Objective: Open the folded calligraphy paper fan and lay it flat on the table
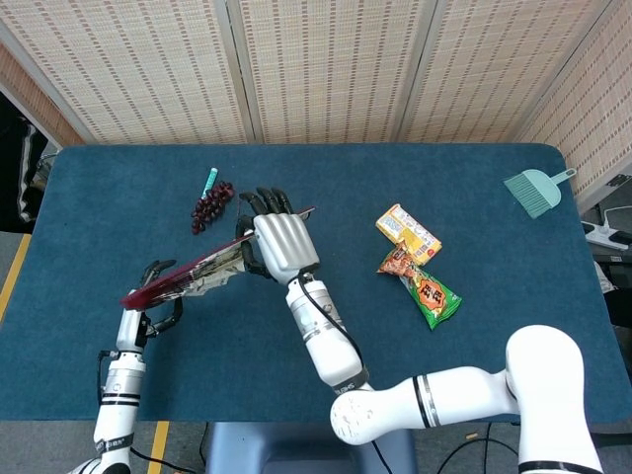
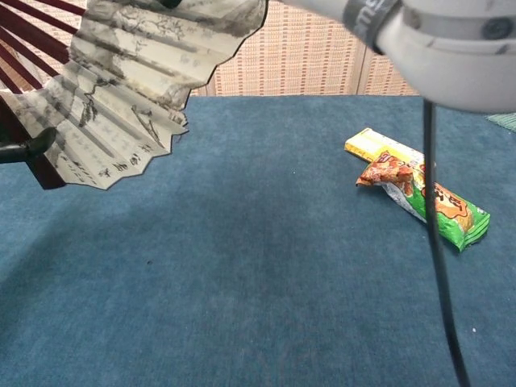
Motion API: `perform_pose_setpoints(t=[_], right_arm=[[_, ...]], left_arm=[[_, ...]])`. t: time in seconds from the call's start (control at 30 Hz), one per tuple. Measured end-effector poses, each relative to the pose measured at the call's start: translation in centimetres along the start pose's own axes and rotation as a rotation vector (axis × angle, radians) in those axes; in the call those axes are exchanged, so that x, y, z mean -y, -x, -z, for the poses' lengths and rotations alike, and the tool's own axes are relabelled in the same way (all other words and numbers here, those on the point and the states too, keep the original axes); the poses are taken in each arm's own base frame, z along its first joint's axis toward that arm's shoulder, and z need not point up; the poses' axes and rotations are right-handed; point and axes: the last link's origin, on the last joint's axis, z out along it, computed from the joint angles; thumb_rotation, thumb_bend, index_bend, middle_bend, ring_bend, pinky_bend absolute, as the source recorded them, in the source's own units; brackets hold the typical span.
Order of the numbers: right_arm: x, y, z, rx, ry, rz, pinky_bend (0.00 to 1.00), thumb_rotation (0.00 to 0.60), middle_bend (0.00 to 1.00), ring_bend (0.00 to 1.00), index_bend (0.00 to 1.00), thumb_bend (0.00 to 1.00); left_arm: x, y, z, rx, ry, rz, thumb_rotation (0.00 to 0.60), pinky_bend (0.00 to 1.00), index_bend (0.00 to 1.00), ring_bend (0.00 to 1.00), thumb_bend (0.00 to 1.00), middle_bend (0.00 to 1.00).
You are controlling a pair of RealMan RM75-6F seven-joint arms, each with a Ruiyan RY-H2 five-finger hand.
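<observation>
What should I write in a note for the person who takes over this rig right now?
Left hand: closing on the fan at its red outer end, above the table.
Right hand: holds the other end of the fan.
Fan: partly spread, paper with ink writing and dark red ribs showing in the chest view, held in the air over the left part of the table.
Done: fan picked up and opening begun.
Left: finish spreading it, then lay it flat on the table, probably clear of the grapes.

Spread paper fan (image 2: 133, 89) raised above the blue table (image 2: 242, 282).
</observation>
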Motion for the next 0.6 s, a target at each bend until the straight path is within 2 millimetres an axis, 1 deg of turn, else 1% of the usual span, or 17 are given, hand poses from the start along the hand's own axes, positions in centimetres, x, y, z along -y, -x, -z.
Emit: perform_pose_setpoints(t=[0.2, 0.3, 0.6], right_arm=[[-2.5, -2.3, 0.9, -0.021, -0.001, 0.022, 0.00, 0.600, 0.11, 0.00, 0.76, 0.56], [-3.7, -3.0, 1.6, -0.023, -0.008, 0.040, 0.00, 0.600, 0.11, 0.00, 0.75, 0.56], [-5.8, -3.0, 3.8, -0.037, -0.077, 0.125, 0.00, 0.600, 0.11, 0.00, 0.75, 0.56]], left_arm=[[1.0, -2.2, -1.9, -0.096, 0.035, -0.112, 0.600, 0.09, 0.79, 0.00, 0.74, 0.16], [1.3, -3.1, -2.6, -0.134, 0.051, -0.153, 0.600, 0.09, 0.79, 0.00, 0.74, 0.17], [2.3, -4.1, -3.7, -0.221, 0.102, -0.258, 0.600, 0.09, 0.79, 0.00, 0.74, 0.19]])
